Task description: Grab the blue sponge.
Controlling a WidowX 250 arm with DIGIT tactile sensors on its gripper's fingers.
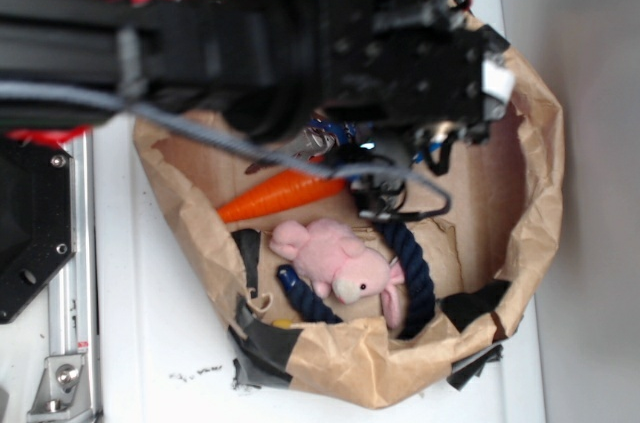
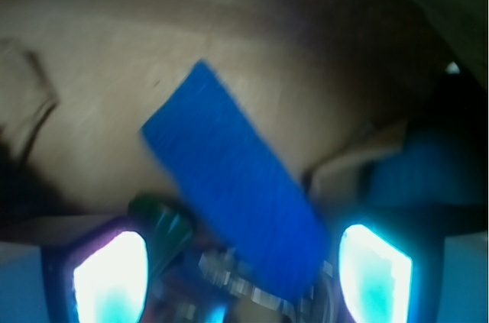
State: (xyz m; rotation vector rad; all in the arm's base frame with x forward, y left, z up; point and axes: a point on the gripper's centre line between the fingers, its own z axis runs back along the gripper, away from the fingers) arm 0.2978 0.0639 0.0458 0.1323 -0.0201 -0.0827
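Wrist view showed the blue sponge (image 2: 233, 212) lying slantwise on the brown paper floor of the bag (image 2: 252, 48), its far corner pointing up and left and its near end running down between the 2 glowing fingers (image 2: 114, 277) of the gripper (image 2: 243, 273); the fingers stood spread, 1 at each lower corner of the picture, with the sponge's near end in the gap and neither pad visibly pressing on it; the picture was blurred, so whether either finger touched the slab could not be told. A dark green object (image 2: 164, 224) sat just beside the sponge's lower left edge; what it was could not be made out.

Exterior view showed the black arm (image 1: 300, 43) reaching down into the open paper bag (image 1: 530, 173), hiding the sponge and the gripper tip entirely; a carrot (image 1: 275, 195), a pink plush animal (image 1: 335, 261) and a dark blue rope (image 1: 415, 273) lay in the bag nearer the camera, apart from the place where the arm came down.

As a judgement, the approach looked largely done: the hand was inside the bag and lined up astride the sponge; what remained was closing on it and lifting it clear, with no grasp yet shown.
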